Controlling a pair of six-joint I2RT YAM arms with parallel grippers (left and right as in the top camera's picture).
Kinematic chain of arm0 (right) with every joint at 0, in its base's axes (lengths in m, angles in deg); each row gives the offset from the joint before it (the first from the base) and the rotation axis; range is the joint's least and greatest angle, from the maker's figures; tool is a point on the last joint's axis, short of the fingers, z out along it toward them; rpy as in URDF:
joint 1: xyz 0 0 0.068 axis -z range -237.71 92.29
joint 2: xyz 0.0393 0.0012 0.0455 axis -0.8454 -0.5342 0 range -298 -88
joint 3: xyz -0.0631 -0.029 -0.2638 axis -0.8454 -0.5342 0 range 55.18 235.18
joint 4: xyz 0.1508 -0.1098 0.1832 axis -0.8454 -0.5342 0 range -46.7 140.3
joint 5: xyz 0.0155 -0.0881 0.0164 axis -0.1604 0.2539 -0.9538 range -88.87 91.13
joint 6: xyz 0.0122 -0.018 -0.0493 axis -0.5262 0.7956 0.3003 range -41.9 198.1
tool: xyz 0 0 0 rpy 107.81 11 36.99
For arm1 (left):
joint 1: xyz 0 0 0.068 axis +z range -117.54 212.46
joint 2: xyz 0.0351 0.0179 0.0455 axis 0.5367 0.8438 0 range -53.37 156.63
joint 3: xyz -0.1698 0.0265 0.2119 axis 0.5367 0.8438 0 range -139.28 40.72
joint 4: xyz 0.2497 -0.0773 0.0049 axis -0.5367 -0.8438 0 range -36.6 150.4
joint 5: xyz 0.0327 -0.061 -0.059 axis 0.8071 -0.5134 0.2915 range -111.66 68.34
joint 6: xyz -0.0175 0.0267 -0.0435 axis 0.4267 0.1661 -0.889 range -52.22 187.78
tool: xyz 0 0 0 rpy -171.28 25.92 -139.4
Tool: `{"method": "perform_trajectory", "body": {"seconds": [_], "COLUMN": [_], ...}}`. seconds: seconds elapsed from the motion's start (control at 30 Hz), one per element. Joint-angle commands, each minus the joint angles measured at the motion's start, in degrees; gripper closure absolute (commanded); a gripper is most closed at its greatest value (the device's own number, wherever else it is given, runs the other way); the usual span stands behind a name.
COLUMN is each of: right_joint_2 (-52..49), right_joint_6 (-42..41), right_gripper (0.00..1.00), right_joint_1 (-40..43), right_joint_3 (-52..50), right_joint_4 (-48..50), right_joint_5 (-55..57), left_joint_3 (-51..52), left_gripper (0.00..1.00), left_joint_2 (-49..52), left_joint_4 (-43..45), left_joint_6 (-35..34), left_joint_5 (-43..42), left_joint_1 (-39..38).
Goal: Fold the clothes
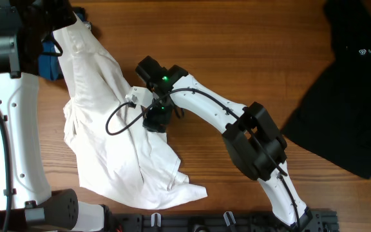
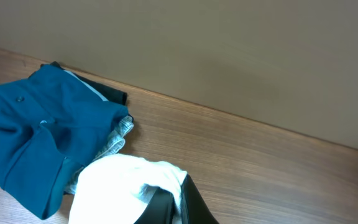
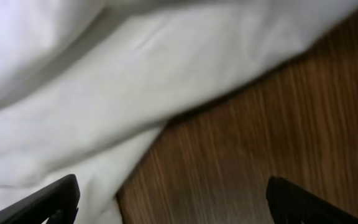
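Bare counter fills most of the gap between the right fingers (image 3: 55,200), which stand spread wide and hold nothing. The white T-shirt (image 1: 108,135) lies beneath them and its edge crosses the gap, with bare wooden counter (image 3: 241,137) showing on the far side of that edge. The left fingers (image 2: 188,208) look pressed together on a bunched fold of the same shirt. Only a dark sliver of them shows at the bottom of the left wrist view, so that pinch is a judgement. From the pinch, high above the counter, the shirt slopes down to the right fingers in long crumpled folds, not flat, with its print out of sight. Just beyond the left fingers lie a blue garment (image 2: 36,130) and a grey garment (image 2: 115,138). A black garment (image 1: 346,84) lies well apart from the right fingers.

The step in hand seems to be spreading the shirt out before any fold. Next, the right fingers would need to drop onto the edge below them, close on it, and draw away from the left fingers to pull the cloth taut.
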Motion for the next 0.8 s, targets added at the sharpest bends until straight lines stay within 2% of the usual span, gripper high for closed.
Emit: {"method": "perform_trajectory", "body": {"seconds": [0.0, 0.03, 0.1, 0.13, 0.17, 0.23, 0.27, 0.33, 0.43, 0.5, 0.63, 0.77], "right_joint_2": [-1.53, -1.51, -1.51, -1.53, -1.51, -1.51, -1.51, -1.51, -1.49, -1.49, -1.40, -1.22], "right_joint_6": [4.98, 8.02, 8.72, 8.59, 8.28, 7.30, 5.03, -1.20, -6.32, -10.27, -10.75, -12.17], "right_gripper": [0.03, 0.04, 0.05, 0.16, 0.32, 0.85, 0.96, 0.96, 0.95, 0.96, 0.96, 0.96], "right_joint_1": [-1.18, -1.92, -2.67, -2.93, -2.93, -2.93, -2.93, -2.80, -1.60, 1.92, 11.47, 21.88], "right_joint_3": [-7.21, -8.22, -8.26, -8.26, -8.26, -8.26, -8.26, -8.24, -6.64, -3.63, 4.66, 14.05], "right_joint_4": [6.25, 6.97, 6.95, 6.93, 7.02, 7.37, 8.15, 10.14, 10.71, 10.64, 4.61, -6.64], "right_joint_5": [-6.71, -6.69, -5.79, -4.87, -4.15, -2.58, -1.18, 3.41, 12.57, 21.49, 21.90, 21.88], "left_joint_3": [-0.66, -0.66, -0.66, -0.66, -0.66, -0.66, -0.66, -0.66, -0.66, -0.66, -0.66, -0.66], "left_gripper": [0.96, 0.96, 0.96, 0.96, 0.96, 0.96, 0.96, 0.96, 0.96, 0.96, 0.96, 0.96], "left_joint_2": [-0.61, -0.61, -0.61, -0.61, -0.61, -0.61, -0.61, -0.61, -0.61, -0.61, -0.61, -0.61], "left_joint_4": [-0.26, -0.42, -0.42, -0.35, -0.26, -0.37, -0.44, -0.48, -0.46, -0.39, -0.50, -0.68], "left_joint_6": [0.96, 0.96, 0.96, 0.96, 0.96, 0.96, 0.96, 0.96, 0.96, 0.96, 0.96, 0.92], "left_joint_5": [1.01, 1.03, 1.03, 1.03, 1.01, 1.01, 1.03, 1.03, 1.03, 1.01, 1.01, 0.98], "left_joint_1": [-0.20, -0.20, -0.20, -0.20, -0.20, -0.20, -0.20, -0.20, -0.20, -0.22, -0.22, -0.22]}}
